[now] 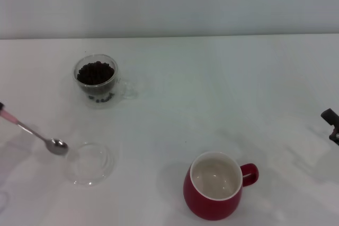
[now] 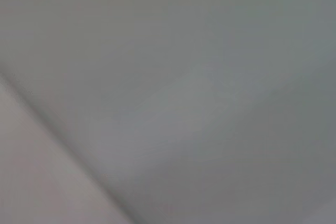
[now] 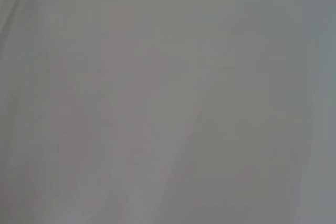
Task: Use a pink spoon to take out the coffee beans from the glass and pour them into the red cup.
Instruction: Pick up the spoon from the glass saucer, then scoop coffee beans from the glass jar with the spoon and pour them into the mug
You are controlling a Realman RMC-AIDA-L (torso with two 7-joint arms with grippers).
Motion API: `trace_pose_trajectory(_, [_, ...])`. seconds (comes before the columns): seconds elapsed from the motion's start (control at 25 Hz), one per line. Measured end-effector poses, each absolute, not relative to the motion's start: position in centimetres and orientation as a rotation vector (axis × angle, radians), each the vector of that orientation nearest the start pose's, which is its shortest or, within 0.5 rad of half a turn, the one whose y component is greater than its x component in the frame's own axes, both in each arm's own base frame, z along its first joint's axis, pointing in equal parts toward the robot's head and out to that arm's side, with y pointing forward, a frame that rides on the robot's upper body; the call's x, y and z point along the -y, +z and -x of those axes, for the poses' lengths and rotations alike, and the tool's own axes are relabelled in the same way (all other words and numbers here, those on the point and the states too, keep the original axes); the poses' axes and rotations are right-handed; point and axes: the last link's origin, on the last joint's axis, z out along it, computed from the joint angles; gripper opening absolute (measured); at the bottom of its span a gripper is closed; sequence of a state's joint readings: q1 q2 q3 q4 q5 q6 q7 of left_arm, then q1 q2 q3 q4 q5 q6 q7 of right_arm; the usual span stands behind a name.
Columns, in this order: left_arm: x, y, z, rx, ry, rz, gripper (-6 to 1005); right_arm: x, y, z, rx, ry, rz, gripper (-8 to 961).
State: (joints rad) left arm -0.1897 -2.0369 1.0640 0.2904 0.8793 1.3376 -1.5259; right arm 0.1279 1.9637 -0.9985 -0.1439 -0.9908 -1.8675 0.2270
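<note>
A clear glass [image 1: 96, 79] is standing toward the far left of the white table [image 1: 212, 88], holding a heap of dark coffee beans [image 1: 95, 72] that is filling its inner bowl nearly to the rim, with its see-through handle pointing right. Near the front edge, a red cup [image 1: 214, 192] is sitting upright, its cream inside showing nothing in it and its loop handle facing right. A pink spoon [image 1: 37, 135] is slanting in from the left edge, its metal bowl held in the air just beside a shallow clear dish [image 1: 90, 163]. Only a dark sliver of the left gripper [image 1: 1, 107] is showing at the spoon's handle, and it is clamping the spoon. The right gripper [image 1: 331, 124] is peeking in at the right edge, well apart from everything, its jaws open
</note>
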Motion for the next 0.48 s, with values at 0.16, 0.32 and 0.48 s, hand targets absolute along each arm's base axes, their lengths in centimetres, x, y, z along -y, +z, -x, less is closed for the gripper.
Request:
trace_pose_trajectory(0.16, [-27.4,4.7,35.9,1.344,-1.354,1.676,131,-18.7,3.5,-33.6,0.040,0.931,1.898,759])
trace_pose_trajectory(0.32, [-29.6,7.8,35.2,1.287,-1.359,1.740,131,-18.6,3.0,-32.8,0.046,0.977,1.884,759])
trace_pose_trajectory(0.48, [-32.7,10.4,33.6,1.264,-1.344,1.830,131,-18.3,2.9,-32.3,0.028,1.050,1.878,758])
